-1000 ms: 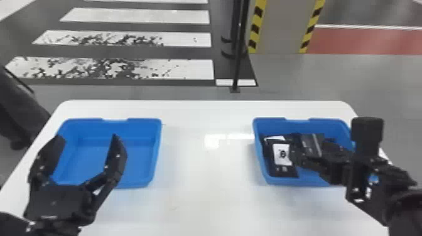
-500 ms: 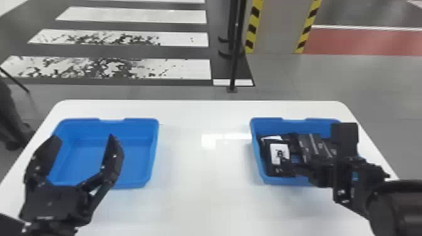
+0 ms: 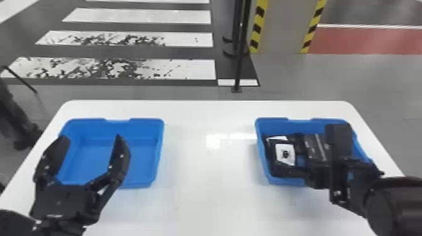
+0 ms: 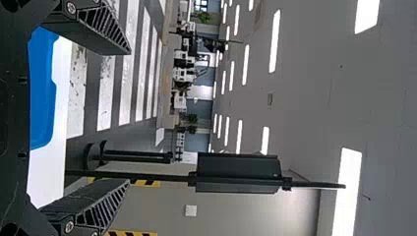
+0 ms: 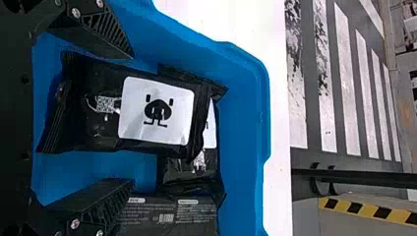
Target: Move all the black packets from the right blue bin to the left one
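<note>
In the head view the right gripper (image 3: 301, 153) is down in the right blue bin (image 3: 262, 157), over black packets (image 3: 285, 153). The right wrist view shows the right gripper (image 5: 130, 120) open, its two fingers on either side of a black packet with a white label (image 5: 156, 110). Under that one lies a second packet (image 5: 189, 169), and a third packet with grey print (image 5: 169, 216) is beside them. My left gripper (image 3: 89, 157) is parked above the left blue bin (image 3: 147, 185), open with nothing between its fingers; the left wrist view has the same gripper (image 4: 129, 117).
Both bins stand on a white table (image 3: 207, 188), apart from each other with table surface between them. Behind the table's far edge rises a black pole (image 3: 240, 62), with a striped pillar (image 3: 282, 28) beside it.
The right arm has shifted leftward over the right bin, and its gripper now reaches around a packet there. The left arm keeps its pose, while the head view has shifted slightly.
</note>
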Robot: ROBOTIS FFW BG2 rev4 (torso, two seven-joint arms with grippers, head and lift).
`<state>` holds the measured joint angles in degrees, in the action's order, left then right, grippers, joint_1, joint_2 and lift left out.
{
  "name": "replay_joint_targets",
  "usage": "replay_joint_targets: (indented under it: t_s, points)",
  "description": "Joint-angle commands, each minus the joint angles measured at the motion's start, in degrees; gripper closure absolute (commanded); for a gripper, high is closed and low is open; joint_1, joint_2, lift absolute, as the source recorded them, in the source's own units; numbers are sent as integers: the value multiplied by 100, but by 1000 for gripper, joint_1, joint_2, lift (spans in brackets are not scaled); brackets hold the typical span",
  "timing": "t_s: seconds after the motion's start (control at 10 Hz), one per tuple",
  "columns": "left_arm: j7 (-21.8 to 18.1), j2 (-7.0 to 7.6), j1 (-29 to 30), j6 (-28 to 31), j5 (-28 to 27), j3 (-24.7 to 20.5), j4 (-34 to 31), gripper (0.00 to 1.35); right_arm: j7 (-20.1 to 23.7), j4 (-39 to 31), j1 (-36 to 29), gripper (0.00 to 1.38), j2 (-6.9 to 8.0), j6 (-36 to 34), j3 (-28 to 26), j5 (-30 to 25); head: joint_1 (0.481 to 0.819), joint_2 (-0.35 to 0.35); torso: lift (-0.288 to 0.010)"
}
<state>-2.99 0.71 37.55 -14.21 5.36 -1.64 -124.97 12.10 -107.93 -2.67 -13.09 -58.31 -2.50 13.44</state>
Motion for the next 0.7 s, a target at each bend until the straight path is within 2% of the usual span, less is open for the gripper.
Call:
replay_joint_targets:
  t_s: [0.0,0.2,0.5,0.6]
  points:
    - [0,8,-1,0,1,4,3,104,-33,57,71,136,-9,-89,79,16,695,-18,-140]
    - [-9,8,13,0,1,4,17,104,-59,169,197,154,-18,-230,136,73,695,-11,-140]
    - [-35,17,13,-14,-11,-8,17,104,-112,352,338,449,-53,-455,170,28,695,-8,-140]
    - [-35,17,13,-14,-11,-8,17,104,-112,394,338,858,-62,-497,159,142,695,-13,-140]
